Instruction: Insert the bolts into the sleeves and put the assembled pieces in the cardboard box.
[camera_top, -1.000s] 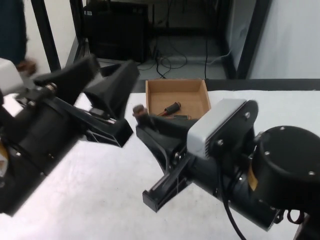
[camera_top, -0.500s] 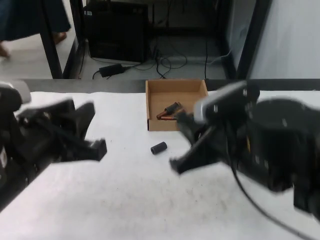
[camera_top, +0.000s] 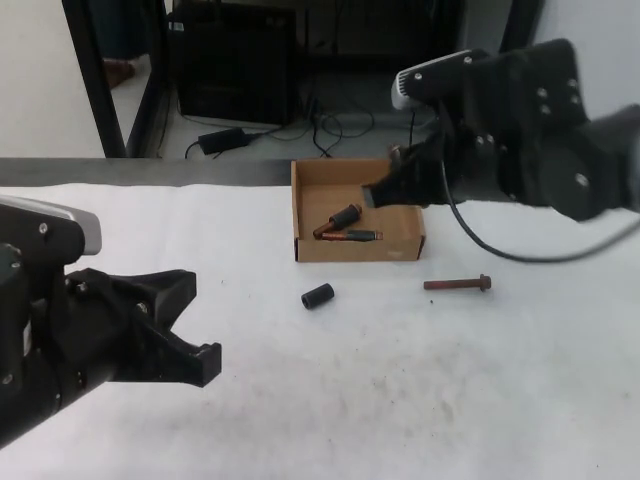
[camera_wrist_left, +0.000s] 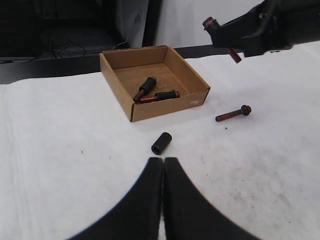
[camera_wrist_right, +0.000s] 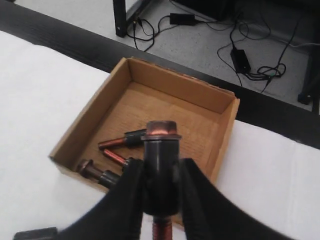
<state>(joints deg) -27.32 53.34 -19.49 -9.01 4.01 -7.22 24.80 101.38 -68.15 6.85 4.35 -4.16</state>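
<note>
A bolt-and-sleeve piece (camera_wrist_right: 160, 172) is clamped between the two fingers of the right gripper (camera_wrist_right: 160, 169), the fingers pressing on either side of the dark sleeve, with the coppery bolt head standing clear above it and the shank showing below; the piece is held up off the bench, by the far right corner of the cardboard box (camera_top: 360, 248) as the high view has it, and in the right wrist view the open box lies behind and beneath it; inside the box rest three assembled pieces (camera_top: 342, 216), close together near the front wall, one angled against the others; on the white-covered bench (camera_top: 300, 400) in front of the box lies a loose sleeve (camera_top: 318, 296), on its side and near the box's front left corner but apart from it; a loose bolt (camera_top: 457, 284) lies flat to the right of the sleeve, just off the box's front right corner, well apart from the sleeve; the left gripper (camera_wrist_left: 163, 161) is held well above the near side of the bench with its fingers pressed together and nothing between them, pointing toward the loose sleeve and short of it; beyond the bench, cables (camera_top: 330, 130) trail across the floor.
</note>
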